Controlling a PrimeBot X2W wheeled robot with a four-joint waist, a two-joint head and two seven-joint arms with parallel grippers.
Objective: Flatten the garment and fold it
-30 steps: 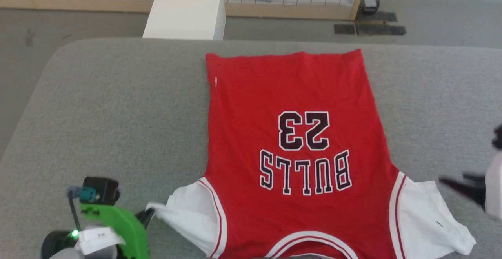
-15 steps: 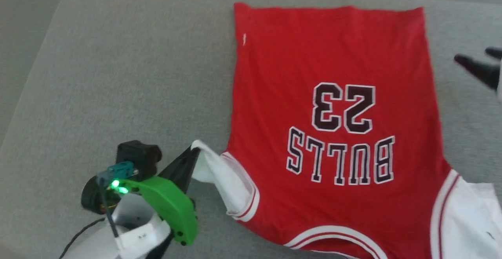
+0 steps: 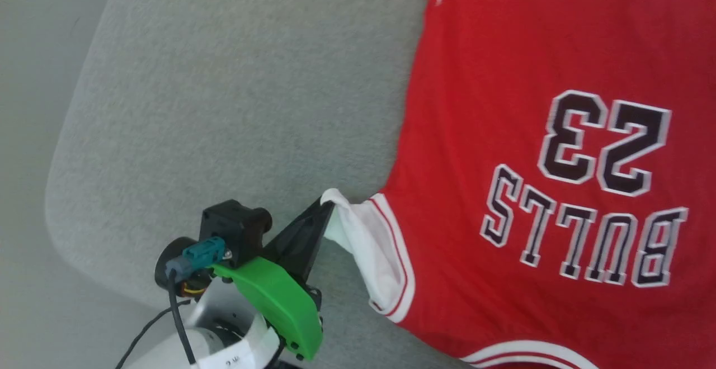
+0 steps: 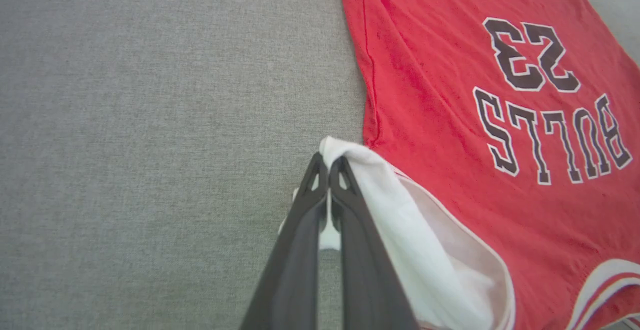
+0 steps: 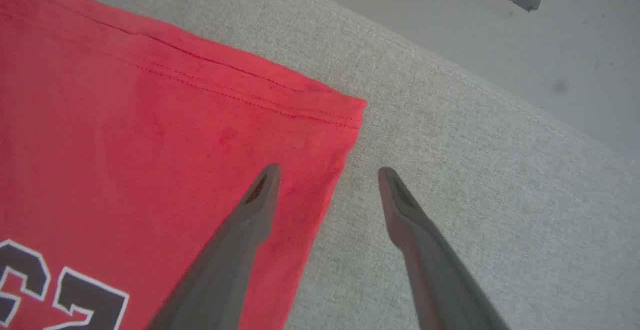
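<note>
The red BULLS 23 T-shirt (image 3: 503, 162) lies flat on the grey tabletop (image 3: 224, 106), its long axis running away from the robot with the collar nearest and the hem farthest. The left claw (image 3: 327, 204) is clenched on the tip of its white sleeve (image 3: 369, 240). The right claw (image 5: 327, 172) is spread wide, straddling the side edge near a hem corner.

We are pinching the tip of the white sleeve (image 3: 366, 240) of the red shirt (image 3: 503, 67) in our left gripper (image 3: 329, 206), its dark fingers pressed together. The shirt is lying spread on the gray cushion (image 3: 224, 106), its lettering facing us upside down.
</note>
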